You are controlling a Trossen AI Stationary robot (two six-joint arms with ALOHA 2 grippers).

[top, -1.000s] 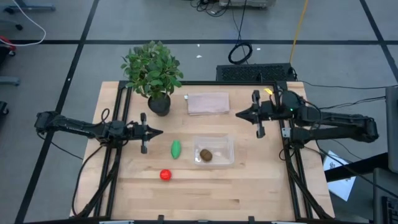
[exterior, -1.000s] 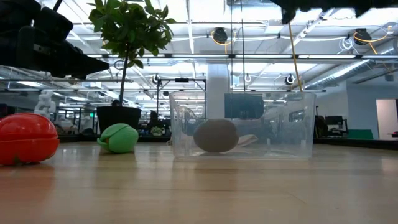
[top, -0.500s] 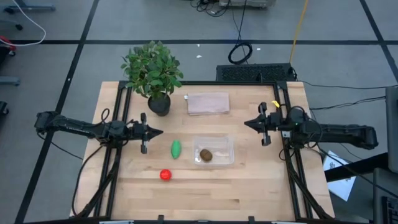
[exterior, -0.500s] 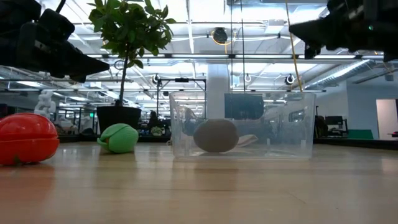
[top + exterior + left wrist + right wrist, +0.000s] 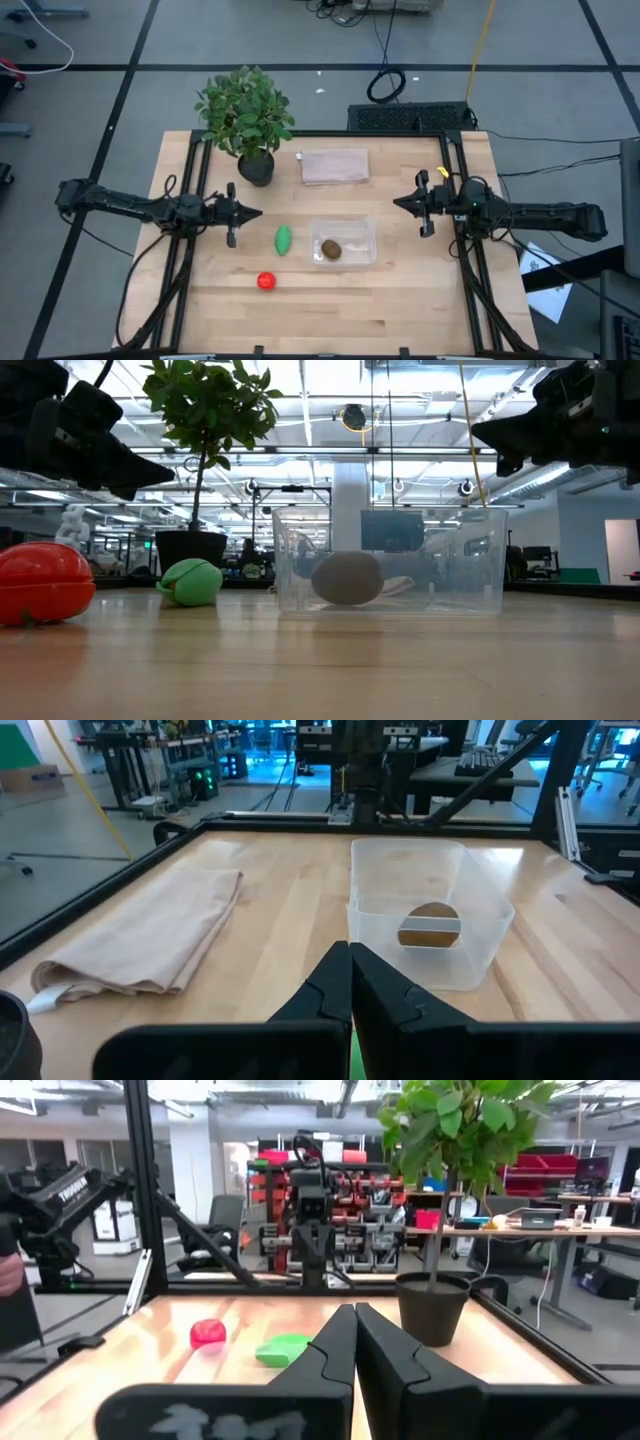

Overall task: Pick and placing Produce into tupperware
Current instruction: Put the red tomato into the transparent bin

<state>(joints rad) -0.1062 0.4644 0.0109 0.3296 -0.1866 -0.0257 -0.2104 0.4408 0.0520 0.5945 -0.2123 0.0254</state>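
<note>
The clear tupperware (image 5: 345, 242) stands right of the table's middle with the brown kiwi-like food (image 5: 330, 249) inside it; both show in the left wrist view, the tupperware (image 5: 425, 925) and the kiwi (image 5: 429, 926). The elongated green food (image 5: 284, 239) lies left of the tupperware, and the round red food (image 5: 265, 281) lies nearer the front. My left gripper (image 5: 256, 212) is shut and empty, hovering left of the green food. My right gripper (image 5: 398, 202) is shut and empty, hovering right of the tupperware.
A potted leafy plant (image 5: 246, 118) stands at the far left. A flat pinkish folded piece (image 5: 334, 166) lies at the far middle. Black rails (image 5: 190, 230) run along both table sides. Bare wood lies along the front edge.
My right gripper has moved toward the table's near edge and a little toward its right edge, coming down lower. It has stayed shut. The foods and the tupperware have not moved.
</note>
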